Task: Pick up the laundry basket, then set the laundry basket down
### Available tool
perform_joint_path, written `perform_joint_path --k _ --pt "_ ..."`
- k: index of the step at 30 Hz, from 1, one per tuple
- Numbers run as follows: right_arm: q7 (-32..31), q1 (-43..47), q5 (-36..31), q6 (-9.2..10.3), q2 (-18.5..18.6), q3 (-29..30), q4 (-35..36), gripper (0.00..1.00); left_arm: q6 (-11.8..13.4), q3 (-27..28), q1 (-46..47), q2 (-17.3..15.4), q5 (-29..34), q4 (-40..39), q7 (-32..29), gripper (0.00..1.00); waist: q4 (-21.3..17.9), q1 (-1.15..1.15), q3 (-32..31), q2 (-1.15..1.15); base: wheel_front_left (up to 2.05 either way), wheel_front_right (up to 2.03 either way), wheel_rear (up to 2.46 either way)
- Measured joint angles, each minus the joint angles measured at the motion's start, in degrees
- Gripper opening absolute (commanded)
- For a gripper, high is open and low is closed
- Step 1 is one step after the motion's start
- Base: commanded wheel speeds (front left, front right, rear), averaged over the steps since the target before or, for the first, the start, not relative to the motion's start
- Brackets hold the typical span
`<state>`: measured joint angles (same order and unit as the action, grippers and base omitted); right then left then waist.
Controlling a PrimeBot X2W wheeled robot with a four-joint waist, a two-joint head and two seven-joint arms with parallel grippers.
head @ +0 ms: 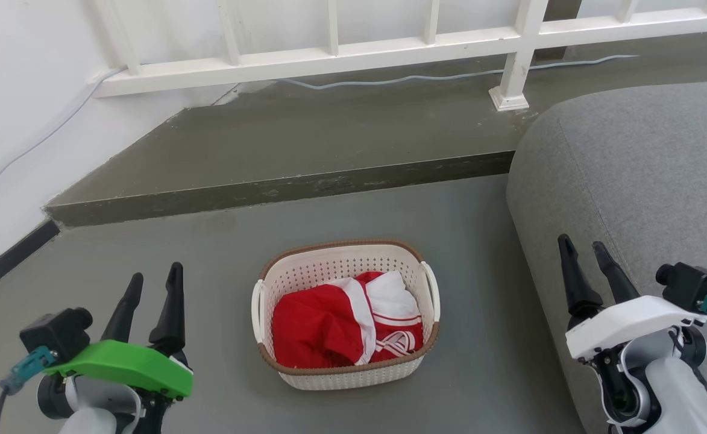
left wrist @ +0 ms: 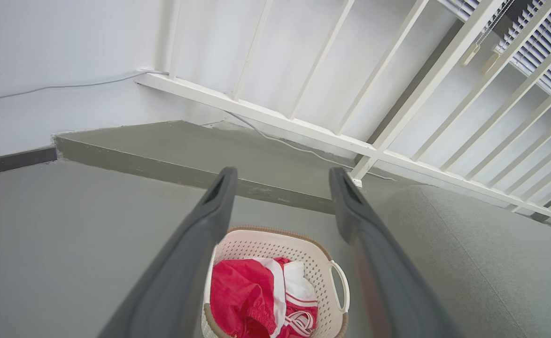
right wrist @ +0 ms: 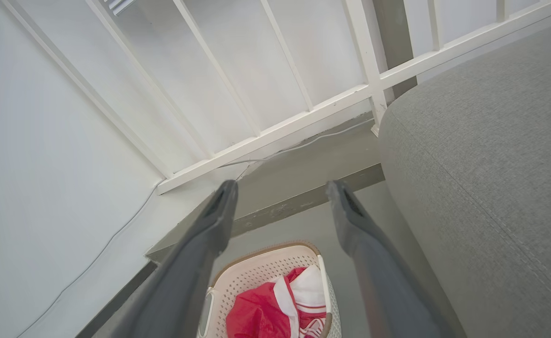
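Note:
The laundry basket (head: 329, 271) stands on the grey floor in the middle of the head view, cream-white and perforated with a brown rim and a white handle on each side. Red and white clothes (head: 341, 325) lie inside it. My left gripper (head: 154, 280) hangs open at the lower left, apart from the basket. Over at the lower right my right gripper (head: 582, 245) is open too, in front of the sofa. The basket (left wrist: 275, 246) lies below and between my left fingers in the left wrist view. It is the same basket (right wrist: 261, 272) low in the right wrist view.
A grey sofa (head: 642, 181) fills the right side, close to the basket. A raised olive step (head: 305, 157) runs across behind the basket, with a white railing (head: 389, 48) and a cable beyond it. A white wall with a dark baseboard (head: 3, 259) borders the left.

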<state>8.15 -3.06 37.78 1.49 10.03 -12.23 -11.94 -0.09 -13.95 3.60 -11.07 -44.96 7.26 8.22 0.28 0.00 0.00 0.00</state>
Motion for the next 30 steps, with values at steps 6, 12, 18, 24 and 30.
perform_joint_path --k 6,12,18,24,30 --pt "1.21 0.12 -3.55 1.15 0.00 -1.05 -0.53 1.00 1.64 -1.19 -0.09 0.05 3.71 0.02 0.99 1.00 -0.01 0.00 0.03 0.00 0.00 0.00 0.00" --pt "2.37 0.15 -7.56 1.91 0.09 -1.98 -1.04 1.00 2.71 -2.25 -0.16 -0.02 8.04 0.08 2.20 1.00 -0.05 0.00 0.08 0.00 0.00 0.00 0.00" --pt "3.44 0.15 -11.77 2.68 0.48 -3.07 -1.14 1.00 3.74 -3.35 -0.24 -0.36 12.33 0.09 3.45 1.00 -0.09 0.00 0.05 0.00 0.00 0.00 0.00" --pt "4.50 0.14 -15.70 3.25 0.59 -4.05 -1.14 1.00 4.74 -4.53 -0.42 -0.38 16.22 0.09 4.52 1.00 -0.09 0.00 0.01 0.00 0.00 0.00 0.00" --pt "5.57 0.14 -19.61 4.22 0.63 -5.13 -1.18 1.00 5.38 -5.14 -0.54 -0.36 19.26 0.05 5.56 1.00 -0.05 0.00 0.00 0.00 0.00 0.00 0.00"
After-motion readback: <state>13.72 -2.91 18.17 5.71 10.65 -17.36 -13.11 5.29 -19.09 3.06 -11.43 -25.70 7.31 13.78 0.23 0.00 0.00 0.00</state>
